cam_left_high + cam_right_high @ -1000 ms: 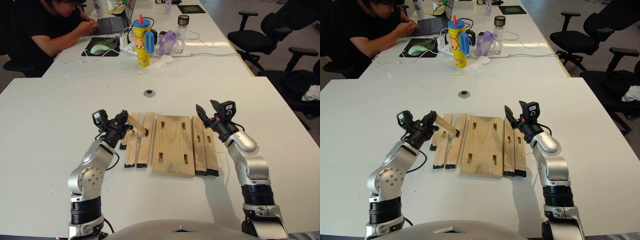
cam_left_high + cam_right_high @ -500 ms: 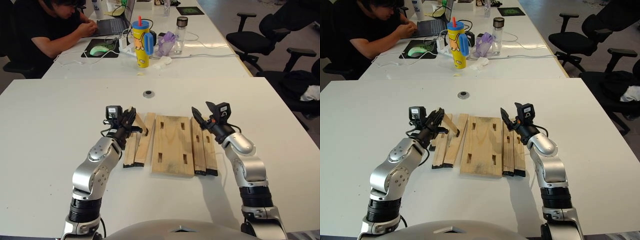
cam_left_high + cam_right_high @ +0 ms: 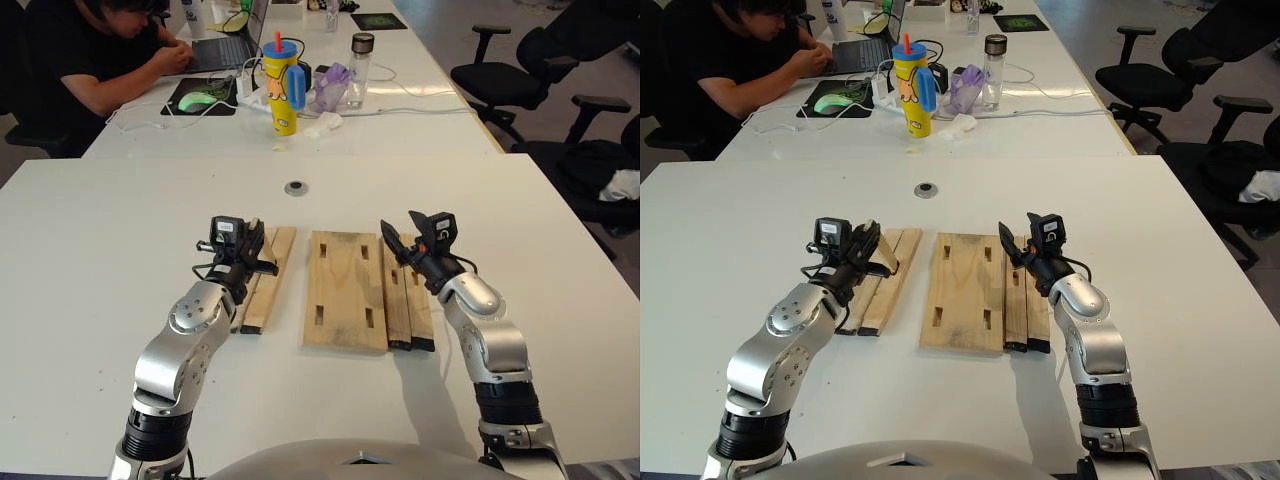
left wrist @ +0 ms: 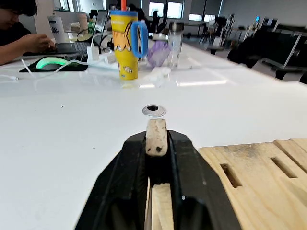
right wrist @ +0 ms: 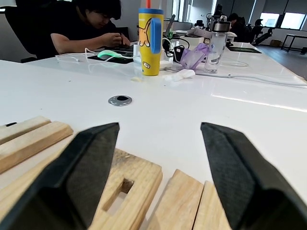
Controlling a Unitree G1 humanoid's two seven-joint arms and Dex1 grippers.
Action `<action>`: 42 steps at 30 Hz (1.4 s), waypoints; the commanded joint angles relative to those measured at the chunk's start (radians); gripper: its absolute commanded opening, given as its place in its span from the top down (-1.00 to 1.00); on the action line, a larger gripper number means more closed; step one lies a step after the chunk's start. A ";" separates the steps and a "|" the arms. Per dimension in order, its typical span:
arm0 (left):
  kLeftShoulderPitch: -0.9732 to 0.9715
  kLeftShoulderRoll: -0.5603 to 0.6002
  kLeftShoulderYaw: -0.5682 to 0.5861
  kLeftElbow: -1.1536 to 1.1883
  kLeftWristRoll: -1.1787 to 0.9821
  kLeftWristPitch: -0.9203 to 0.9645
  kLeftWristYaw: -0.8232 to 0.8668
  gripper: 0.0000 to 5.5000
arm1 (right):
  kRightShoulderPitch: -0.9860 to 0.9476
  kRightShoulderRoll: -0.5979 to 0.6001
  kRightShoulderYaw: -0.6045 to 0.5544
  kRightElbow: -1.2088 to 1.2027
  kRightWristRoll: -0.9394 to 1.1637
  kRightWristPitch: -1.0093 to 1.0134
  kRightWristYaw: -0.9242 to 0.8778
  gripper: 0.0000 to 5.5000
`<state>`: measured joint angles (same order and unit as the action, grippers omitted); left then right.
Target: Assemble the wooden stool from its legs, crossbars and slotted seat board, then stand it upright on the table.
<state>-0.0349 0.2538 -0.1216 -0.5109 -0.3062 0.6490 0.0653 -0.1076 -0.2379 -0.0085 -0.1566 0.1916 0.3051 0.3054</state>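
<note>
At the centre of the left eye view, the slotted seat board (image 3: 345, 290) is laid flat on the white table (image 3: 120, 230). Just left of it, a short wooden piece (image 4: 157, 135) is clamped in the left gripper (image 3: 254, 256), over two planks (image 3: 272, 282). To the right, the right gripper (image 3: 399, 232) is spread wide over two more planks (image 3: 410, 305).

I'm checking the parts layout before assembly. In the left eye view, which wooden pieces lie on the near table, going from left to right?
Two slats → slotted seat board → two more slats.
</note>
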 commanded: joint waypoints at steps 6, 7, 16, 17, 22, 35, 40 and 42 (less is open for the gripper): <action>0.118 0.041 -0.051 0.130 0.090 0.101 -0.018 0.84 | 0.018 0.006 0.020 -0.022 -0.033 0.020 -0.019 -0.14; 0.112 0.047 -0.067 0.138 0.099 0.088 -0.032 0.84 | 0.014 0.006 0.021 -0.020 -0.034 0.021 -0.020 -0.14; 0.077 0.013 -0.108 0.193 0.148 -0.018 -0.108 0.84 | -0.037 0.006 0.030 0.024 -0.042 0.007 -0.017 -0.14; 0.081 0.005 -0.099 0.195 0.146 -0.023 -0.108 0.84 | -0.042 0.006 0.031 0.026 -0.042 0.007 -0.016 -0.14; 0.083 -0.033 -0.053 0.204 0.135 -0.071 -0.116 0.84 | -0.056 0.005 0.033 0.047 -0.041 -0.004 -0.009 -0.14; 0.014 -0.096 0.085 0.058 0.142 -0.412 -0.149 0.29 | -0.062 0.023 0.060 0.079 -0.028 -0.020 0.025 -0.14; -0.171 -0.106 0.149 0.094 0.110 -0.379 -0.134 0.29 | -0.073 0.029 0.057 0.100 -0.032 -0.034 0.025 -0.14; -0.231 -0.105 0.159 0.132 0.089 -0.349 -0.148 0.29 | -0.078 0.032 0.058 0.108 -0.035 -0.040 0.023 -0.14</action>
<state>-0.2121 0.1520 0.0276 -0.4117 -0.1959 0.2653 -0.0704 -0.1695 -0.2096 0.0494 -0.0605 0.1646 0.2761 0.3278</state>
